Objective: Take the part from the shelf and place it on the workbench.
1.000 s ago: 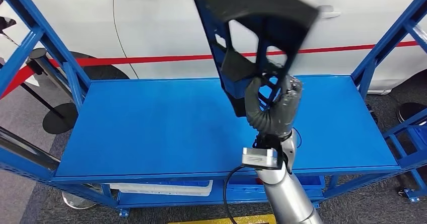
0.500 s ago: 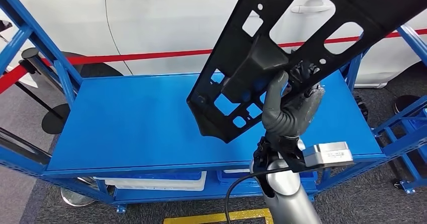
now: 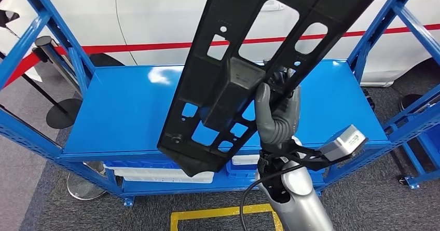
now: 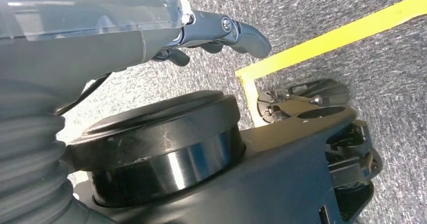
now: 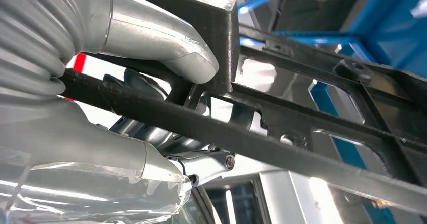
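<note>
My right hand [image 3: 277,118] holds the part [image 3: 249,70], a long flat black frame with many holes. My thumb presses on a boxy lump in its middle and my fingers [image 5: 151,85] wrap a bar behind it. The part is up in the air, tilted, above the blue shelf [image 3: 129,111]. Its low end hangs over the shelf's front edge and its high end runs out past the top of my head view. It touches nothing but my hand.

My left hand [image 4: 216,30] hangs down by the floor with nothing in it, fingers a little apart.

I think I am in the carrying step, with the desk yet to reach. The part is long and I grip it near the middle, so it could swing and twist in my hand. When I turn, the long ends could bang the blue posts [image 3: 376,31] or the white car [image 3: 155,18] behind. A knock like that could pull it loose.
</note>
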Controlling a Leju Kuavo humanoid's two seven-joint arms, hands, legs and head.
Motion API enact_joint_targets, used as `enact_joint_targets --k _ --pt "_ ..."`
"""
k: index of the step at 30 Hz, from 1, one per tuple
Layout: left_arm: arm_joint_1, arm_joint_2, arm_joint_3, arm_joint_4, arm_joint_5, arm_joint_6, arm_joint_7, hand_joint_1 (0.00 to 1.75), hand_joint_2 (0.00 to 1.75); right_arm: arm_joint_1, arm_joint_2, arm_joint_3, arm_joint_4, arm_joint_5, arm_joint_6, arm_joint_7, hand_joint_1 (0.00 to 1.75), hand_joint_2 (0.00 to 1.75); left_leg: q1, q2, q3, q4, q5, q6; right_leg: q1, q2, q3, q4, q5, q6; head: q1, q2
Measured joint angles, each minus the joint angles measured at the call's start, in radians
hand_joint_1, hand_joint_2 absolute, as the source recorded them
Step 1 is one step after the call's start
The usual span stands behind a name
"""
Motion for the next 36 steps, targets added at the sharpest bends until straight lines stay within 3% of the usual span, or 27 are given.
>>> enact_joint_targets --k 2,5,6,8,10,11,12,13,15,17,18,20,21,23,25,26,27,28,30,32,34,36 --pt "-0.002 -0.001 0.001 0.0 0.0 0.002 -0.001 0.0 1.75 0.003 0.001 0.0 0.012 0.01 0.025 0.006 1.75 1.75 -0.002 -0.001 -0.011 0.007 0.009 -0.012 0.004 0.003 0.058 -0.091 -0.006 -0.01 0.0 0.0" --pt "-0.001 -0.002 0.004 0.0 0.001 0.005 -0.001 0.0 1.75 0.01 0.002 0.0 0.032 0.017 0.045 0.013 1.75 1.75 0.001 -0.003 -0.022 0.01 0.018 -0.032 0.01 0.002 0.051 -0.11 0.003 -0.038 -0.001 0.0" --pt "-0.001 -0.002 0.006 0.0 0.002 0.006 -0.001 0.0 1.75 0.011 0.003 0.0 0.038 0.017 0.049 0.016 1.75 1.75 0.003 -0.003 -0.031 0.026 -0.001 -0.036 0.011 0.0 0.044 -0.113 0.011 -0.049 -0.002 0.0" --pt "-0.002 -0.002 0.008 0.0 0.002 0.007 -0.001 0.0 1.75 0.012 0.006 0.0 0.052 0.017 0.053 0.023 1.75 1.75 0.006 -0.003 -0.061 0.111 -0.083 -0.04 0.013 -0.005 0.026 -0.116 0.03 -0.066 -0.002 0.0" --pt "-0.004 -0.002 0.008 0.0 0.002 0.007 -0.001 0.0 1.75 0.013 0.009 -0.001 0.066 0.017 0.054 0.025 1.75 1.75 0.005 -0.003 -0.091 0.235 -0.161 -0.04 0.019 -0.006 0.002 -0.115 0.048 -0.074 -0.003 0.0" --pt "-0.005 -0.002 0.008 0.0 0.002 0.007 -0.001 0.0 1.75 0.014 0.009 -0.002 0.073 0.017 0.055 0.025 1.75 1.75 0.005 -0.003 -0.095 0.276 -0.174 -0.04 0.023 -0.007 -0.01 -0.115 0.056 -0.076 -0.002 0.0" --pt "-0.006 -0.002 0.009 0.0 0.002 0.008 -0.001 0.0 1.75 0.015 0.009 -0.003 0.08 0.018 0.055 0.026 1.75 1.75 0.004 -0.003 -0.081 0.286 -0.163 -0.037 0.027 -0.007 -0.022 -0.113 0.065 -0.077 -0.003 0.0" --pt "-0.006 -0.002 0.009 0.0 0.002 0.008 -0.001 0.0 1.75 0.015 0.009 -0.003 0.086 0.019 0.055 0.026 1.75 1.75 0.002 -0.003 -0.051 0.262 -0.138 -0.033 0.03 -0.007 -0.034 -0.112 0.074 -0.077 -0.002 0.0" --pt "-0.005 -0.001 0.009 0.0 0.002 0.01 0.0 0.0 1.75 0.016 0.009 -0.004 0.095 0.019 0.057 0.026 1.75 1.75 -0.007 -0.003 0.045 0.134 -0.093 -0.016 0.034 -0.005 -0.053 -0.11 0.09 -0.074 -0.002 0.0" --pt "-0.006 0.001 0.009 0.0 0.002 0.011 -0.001 0.0 1.75 0.016 0.01 -0.006 0.101 0.019 0.07 0.025 1.75 1.75 -0.016 -0.003 0.121 0.011 -0.094 -0.004 0.034 -0.006 -0.064 -0.11 0.107 -0.066 -0.002 0.0" --pt "-0.006 0.002 0.009 0.0 0.003 0.012 -0.001 0.0 1.75 0.017 0.01 -0.006 0.104 0.018 0.08 0.025 1.75 1.75 -0.019 -0.003 0.134 -0.017 -0.1 -0.001 0.032 -0.008 -0.066 -0.112 0.116 -0.061 -0.002 0.0" --pt "-0.004 0.002 0.012 0.0 0.007 0.012 -0.002 0.0 1.75 0.019 0.009 -0.009 0.112 0.015 0.103 0.023 1.75 1.75 -0.02 -0.002 0.132 -0.037 -0.085 0.003 0.029 -0.01 -0.07 -0.118 0.13 -0.049 -0.002 0.0" --pt "-0.004 0.002 0.014 0.0 0.01 0.013 -0.003 0.0 1.75 0.02 0.009 -0.011 0.116 0.013 0.114 0.022 1.75 1.75 -0.017 0.0 0.126 -0.043 -0.072 0.008 0.028 -0.008 -0.075 -0.113 0.119 -0.043 -0.001 0.0" --pt "-0.005 0.002 0.017 0.0 0.012 0.012 -0.002 0.0 1.75 0.023 0.008 -0.015 0.124 0.009 0.131 0.022 1.75 1.75 -0.011 0.005 0.108 -0.051 -0.046 0.017 0.024 -0.004 -0.1 -0.049 0.043 -0.031 0.0 0.0" --pt "-0.005 0.002 0.018 0.0 0.012 0.011 0.002 0.0 1.75 0.032 0.005 -0.019 0.135 0.002 0.141 0.022 1.75 1.75 -0.012 0.007 0.082 -0.049 -0.027 0.021 0.017 -0.002 -0.131 0.072 -0.045 -0.021 0.001 0.0" --pt "-0.005 0.002 0.019 0.0 0.012 0.01 0.003 0.0 1.75 0.04 0.003 -0.021 0.142 -0.001 0.144 0.022 1.75 1.75 -0.011 0.007 0.069 -0.047 -0.018 0.019 0.013 -0.002 -0.139 0.124 -0.06 -0.016 0.001 0.0" --pt "-0.004 0.002 0.02 0.0 0.012 0.01 0.005 0.0 1.75 0.048 0.002 -0.022 0.15 -0.004 0.147 0.022 1.75 1.75 -0.01 0.008 0.054 -0.042 -0.01 0.017 0.008 -0.003 -0.134 0.15 -0.051 -0.012 0.001 0.0" --pt "-0.004 0.002 0.021 0.0 0.012 0.01 0.005 0.0 1.75 0.054 0.0 -0.024 0.158 -0.007 0.149 0.022 1.75 1.75 -0.009 0.008 0.039 -0.036 -0.004 0.013 0.003 -0.003 -0.114 0.144 -0.026 -0.007 0.001 0.0" --pt "-0.004 0.002 0.024 0.0 0.012 0.01 0.006 0.0 1.75 0.062 -0.001 -0.027 0.171 -0.009 0.154 0.022 1.75 1.75 -0.006 0.008 0.008 -0.018 0.005 0.004 -0.006 -0.003 -0.029 0.044 0.013 0.0 0.001 0.0" --pt "-0.005 0.002 0.025 0.0 0.012 0.01 0.007 0.0 1.75 0.066 -0.001 -0.03 0.181 -0.009 0.158 0.021 1.75 1.75 -0.007 0.007 -0.014 -0.001 0.012 -0.007 -0.005 0.0 0.046 -0.07 0.001 -0.006 -0.001 0.0" --pt "-0.005 0.003 0.025 0.0 0.013 0.01 0.007 0.0 1.75 0.072 -0.001 -0.033 0.192 -0.009 0.16 0.02 1.75 1.75 -0.006 0.007 -0.026 0.005 0.024 -0.021 0.004 0.002 0.059 -0.108 -0.01 -0.021 -0.002 0.0" --pt "-0.004 0.003 0.026 0.0 0.013 0.01 0.007 0.0 1.75 0.079 -0.002 -0.035 0.202 -0.009 0.16 0.02 1.75 1.75 -0.001 0.007 -0.038 0.014 0.016 -0.034 0.006 0.0 0.045 -0.11 0.004 -0.039 -0.002 0.0"
